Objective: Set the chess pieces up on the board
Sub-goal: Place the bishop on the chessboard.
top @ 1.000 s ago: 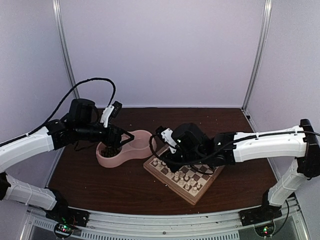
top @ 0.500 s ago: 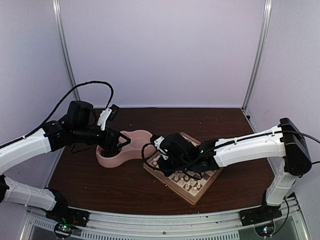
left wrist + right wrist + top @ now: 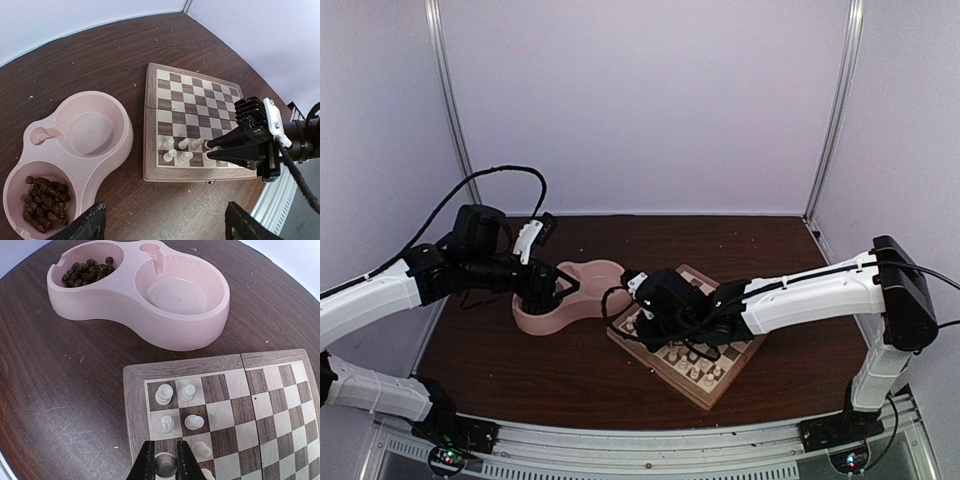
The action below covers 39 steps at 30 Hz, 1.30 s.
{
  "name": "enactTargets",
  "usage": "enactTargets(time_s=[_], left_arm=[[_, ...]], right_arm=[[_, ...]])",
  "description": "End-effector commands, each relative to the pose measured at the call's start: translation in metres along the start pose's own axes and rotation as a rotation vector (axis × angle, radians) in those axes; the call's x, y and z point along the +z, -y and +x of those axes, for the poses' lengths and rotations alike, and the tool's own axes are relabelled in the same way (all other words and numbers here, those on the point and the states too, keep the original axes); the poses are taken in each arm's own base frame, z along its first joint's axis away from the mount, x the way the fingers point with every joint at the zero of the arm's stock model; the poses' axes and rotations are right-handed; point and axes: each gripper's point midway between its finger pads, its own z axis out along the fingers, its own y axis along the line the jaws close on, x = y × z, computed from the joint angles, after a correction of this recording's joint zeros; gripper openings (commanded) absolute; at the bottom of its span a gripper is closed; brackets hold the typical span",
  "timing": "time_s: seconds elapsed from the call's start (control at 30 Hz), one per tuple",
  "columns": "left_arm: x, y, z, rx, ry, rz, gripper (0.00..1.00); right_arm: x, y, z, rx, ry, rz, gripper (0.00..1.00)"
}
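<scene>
The board (image 3: 732, 374) lies right of centre, with several cream-white chess pieces (image 3: 692, 362) standing in two rows along its near-left side. My right gripper (image 3: 165, 463) is low over the outer row near the board's corner. It is shut on a white piece (image 3: 165, 466) whose round top shows between the fingers. The left wrist view shows the same gripper (image 3: 207, 151) reaching in beside the standing pieces (image 3: 177, 150). My left gripper (image 3: 550, 290) hangs open over the pink dish (image 3: 560, 314), holding nothing. Dark brown pieces (image 3: 45, 197) fill one bowl.
The pink double-bowl dish (image 3: 125, 325) sits just left of the board's rim (image 3: 132, 405). Its larger bowl (image 3: 90, 132) holds nothing; the dark pieces (image 3: 85, 270) lie in the left bowl. Bare brown table (image 3: 175, 210) lies between dish and board. White walls enclose the table.
My right gripper has moved left and down along the board's near rows with its piece. My left gripper has dropped slightly toward the dish, still open.
</scene>
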Motion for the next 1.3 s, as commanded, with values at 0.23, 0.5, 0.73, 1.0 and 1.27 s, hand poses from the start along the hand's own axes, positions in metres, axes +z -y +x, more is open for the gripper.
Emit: enactTargets(time_s=[0.23, 0.5, 0.73, 1.0, 1.27], left_arm=[[-0.001, -0.003, 0.0, 0.025, 0.011, -0.013, 0.82], [0.0, -0.004, 0.003, 0.025, 0.003, -0.013, 0.82], [0.0, -0.003, 0.001, 0.025, 0.002, -0.009, 0.82], [0.003, -0.002, 0.001, 0.014, 0.002, 0.003, 0.83], [0.009, 0.001, 0.0, -0.002, 0.0, 0.027, 0.83]], right_arm=[[0.009, 0.003, 0.009, 0.001, -0.027, 0.044, 0.04], [0.006, 0.008, 0.006, 0.024, -0.014, 0.064, 0.03], [-0.036, 0.024, -0.028, 0.031, 0.092, 0.089, 0.03], [-0.05, 0.097, -0.004, 0.097, 0.074, 0.24, 0.04], [-0.026, 0.154, 0.058, 0.258, 0.004, 0.32, 0.05]])
